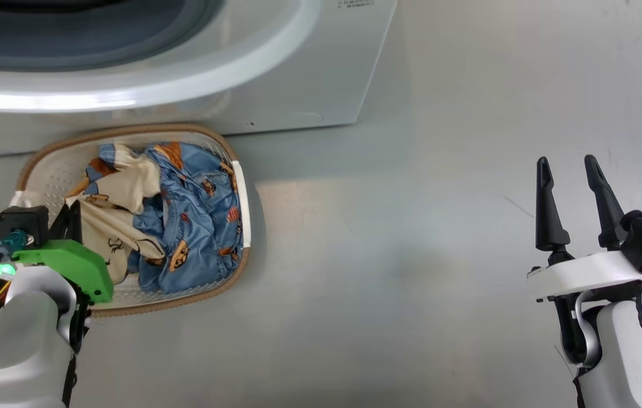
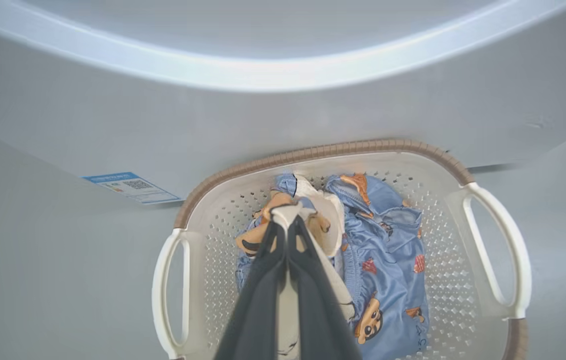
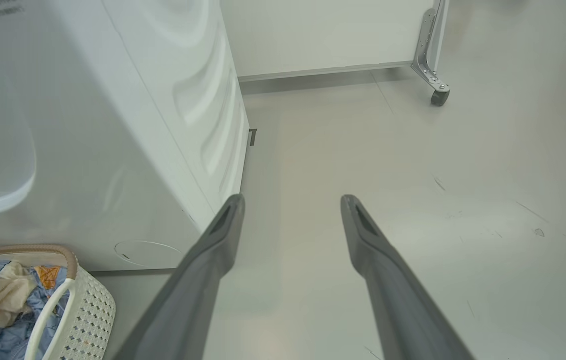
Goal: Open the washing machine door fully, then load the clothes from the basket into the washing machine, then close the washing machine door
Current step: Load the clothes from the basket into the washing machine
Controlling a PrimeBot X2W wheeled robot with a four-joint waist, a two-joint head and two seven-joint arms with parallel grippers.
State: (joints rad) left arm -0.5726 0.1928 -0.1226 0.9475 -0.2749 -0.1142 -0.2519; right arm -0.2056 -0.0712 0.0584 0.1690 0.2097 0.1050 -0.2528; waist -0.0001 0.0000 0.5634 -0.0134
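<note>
At the lower left of the head view, the left gripper (image 2: 286, 220) reaches down into the basket (image 1: 128, 131). Its two dark fingers are pressed together on a cream fold of the clothes (image 1: 190, 226) — a clenched grip, plain in the left wrist view. The bundle lies inside the basket, with the cream and orange piece toward the left under the gripper. Blue fabric printed with orange-brown cartoon figures lies toward the right. The basket stands on the floor (image 1: 411, 255) close against the front of the washing machine (image 1: 298, 85), below the white rim of its round opening. The grey seal (image 1: 71, 39) shows at the top of the head view. A blue QR sticker (image 2: 130, 186) sits low on the machine's front, left of the basket in the left wrist view. Well apart, at the lower right, the right gripper (image 1: 573, 161) hangs over bare floor — fingers spread wide, nothing between them. Beyond it in the right wrist view, a caster wheel (image 3: 438, 96) rests on the floor.
</note>
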